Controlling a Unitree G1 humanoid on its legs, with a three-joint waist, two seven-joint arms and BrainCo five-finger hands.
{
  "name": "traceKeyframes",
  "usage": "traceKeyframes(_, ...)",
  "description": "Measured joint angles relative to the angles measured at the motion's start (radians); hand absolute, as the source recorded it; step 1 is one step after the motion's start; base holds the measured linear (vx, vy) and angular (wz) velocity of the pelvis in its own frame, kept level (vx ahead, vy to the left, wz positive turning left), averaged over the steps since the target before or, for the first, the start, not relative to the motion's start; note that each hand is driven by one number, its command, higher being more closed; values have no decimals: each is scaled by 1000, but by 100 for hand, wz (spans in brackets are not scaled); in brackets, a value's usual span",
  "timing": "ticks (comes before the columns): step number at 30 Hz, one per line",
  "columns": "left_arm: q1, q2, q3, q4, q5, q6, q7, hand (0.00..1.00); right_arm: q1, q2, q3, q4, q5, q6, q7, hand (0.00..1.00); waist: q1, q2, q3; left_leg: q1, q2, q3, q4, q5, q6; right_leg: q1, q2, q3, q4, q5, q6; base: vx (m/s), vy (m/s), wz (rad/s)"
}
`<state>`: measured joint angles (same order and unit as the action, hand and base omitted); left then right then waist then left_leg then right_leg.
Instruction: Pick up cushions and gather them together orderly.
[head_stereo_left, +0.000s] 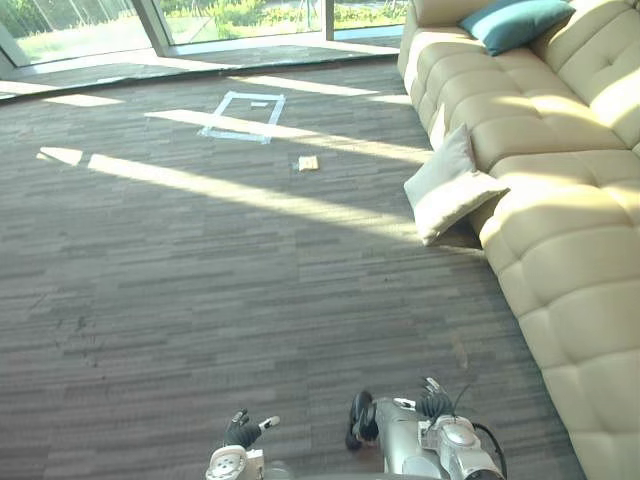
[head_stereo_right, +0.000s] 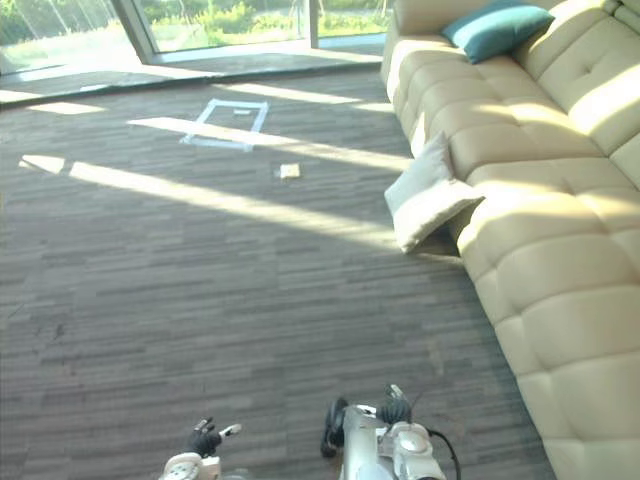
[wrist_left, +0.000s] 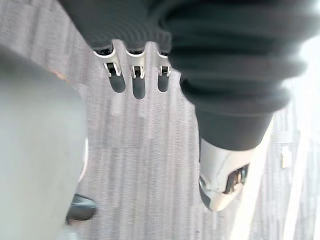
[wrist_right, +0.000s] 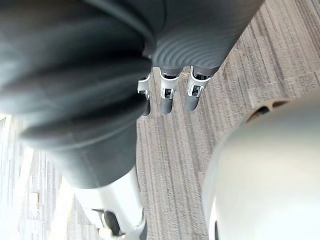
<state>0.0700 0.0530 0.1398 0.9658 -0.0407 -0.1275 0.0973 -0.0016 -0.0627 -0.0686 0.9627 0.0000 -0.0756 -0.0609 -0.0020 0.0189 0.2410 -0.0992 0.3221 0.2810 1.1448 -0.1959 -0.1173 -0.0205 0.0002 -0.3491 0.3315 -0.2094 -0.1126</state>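
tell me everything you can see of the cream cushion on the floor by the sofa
The cream cushion is square and plump with a seamed edge. Its smooth material looks much like that of the sofa. It sits tilted, its lower edge on the grey carpet and its back leaning against the sofa front. Sunlight falls across part of it. Nothing else touches it.

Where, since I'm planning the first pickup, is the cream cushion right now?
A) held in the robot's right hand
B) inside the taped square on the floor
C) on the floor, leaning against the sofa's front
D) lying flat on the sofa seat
C: the cream cushion stands tilted on the carpet, its back against the front of the sofa.
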Motion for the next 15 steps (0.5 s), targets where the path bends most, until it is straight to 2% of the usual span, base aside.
traceKeyframes(1,0,0,1,-10,-2,-6,-1,0,4,1,-1,12,0,4,0,0,6,-9,-5,-55,-4,41,-68,-24,13,49,4,11,-53,8,13,662,-85,-29)
traceKeyframes(3,-6,-5,0,-24,-3,-19,-2,0,-3,0,-7,34,0,8,-2,0,15,-8,-2,-132,-50,75,-305,-46,24,140,3,37,-135,18,33,504,-9,-41)
traceKeyframes(4,-11,-9,-1,-25,-3,-20,-2,0,-2,2,-7,36,0,9,-3,0,24,-9,-1,-147,-111,61,-532,-30,28,183,-10,56,-175,11,52,564,88,-48)
traceKeyframes(5,-15,-11,-2,-23,-3,-19,-2,0,1,6,-7,36,0,8,-5,0,31,-10,2,-152,-166,20,-762,26,26,232,-22,79,-208,-2,75,666,127,-51)
traceKeyframes(6,-15,-12,-2,-23,-3,-19,-1,0,3,6,-7,36,0,8,-6,0,36,-9,2,-157,-185,-12,-856,61,19,251,-23,89,-225,-8,86,525,188,-54)
traceKeyframes(7,-18,-17,-2,-24,-4,-21,0,0,5,6,-6,37,0,8,-10,0,47,-3,1,-163,-200,-70,-965,118,-4,283,-22,110,-247,-27,113,409,190,-56)
traceKeyframes(8,-21,-21,-2,-26,-5,-23,1,0,7,5,-6,38,-1,8,-14,0,59,1,0,-178,-198,-99,-973,155,-1,306,-21,131,-252,-47,130,526,288,-71)
traceKeyframes(9,-24,-15,-2,-33,-11,-27,1,0,5,10,-5,41,-1,8,-22,0,67,-10,-2,-190,-209,-102,-895,221,33,325,-42,158,-238,-84,153,557,310,-59)
traceKeyframes(10,-26,-2,-2,-37,-13,-34,2,0,9,26,-6,41,-1,6,-25,0,61,-40,-10,-221,-230,-94,-799,193,79,325,-73,172,-202,-108,172,700,352,-43)
traceKeyframes(11,-32,2,-5,-34,-11,-33,3,0,10,30,-6,36,-1,5,-24,0,56,-47,-11,-235,-237,-86,-750,146,106,308,-94,175,-145,-112,176,721,337,-35)
traceKeyframes(12,-43,10,-15,-25,-11,-29,5,0,20,35,-8,35,-1,4,-24,0,57,-63,-8,-210,-250,-59,-721,86,121,229,-140,195,52,-108,180,712,339,-37)
traceKeyframes(13,-46,19,-23,-18,-11,-27,8,0,20,36,-7,34,-1,4,-22,0,61,-77,-8,-179,-269,-36,-722,57,127,143,-185,213,262,-77,191,574,288,-34)
traceKeyframes(15,-51,41,-47,-3,-11,-11,12,0,17,35,-7,33,-1,4,-20,0,47,-98,-6,-91,-302,-9,-722,-3,146,0,-270,211,615,-13,175,511,202,-17)
